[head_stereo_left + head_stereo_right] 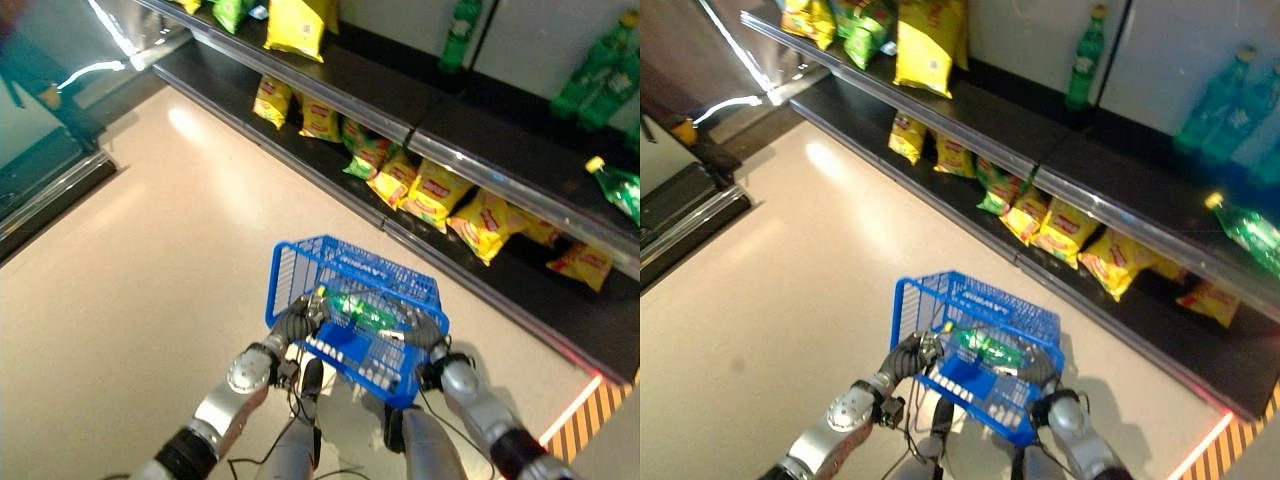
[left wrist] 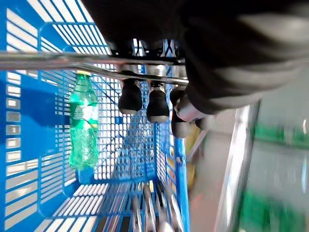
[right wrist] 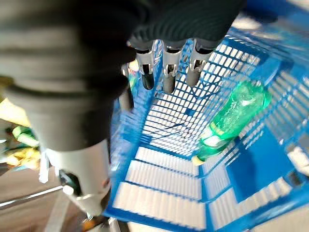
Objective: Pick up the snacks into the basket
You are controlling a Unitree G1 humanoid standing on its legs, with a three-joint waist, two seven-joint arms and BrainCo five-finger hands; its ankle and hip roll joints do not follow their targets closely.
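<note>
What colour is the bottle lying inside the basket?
Green; the bottle shows best in the left wrist view.

Green bottles [image 1: 598, 82] on upper shelf [image 1: 520, 150].

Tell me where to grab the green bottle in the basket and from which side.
Grip the green bottle round its middle, coming from above through the basket's open top. It lies on its side on the floor, and mesh walls block sideways approaches.
</note>
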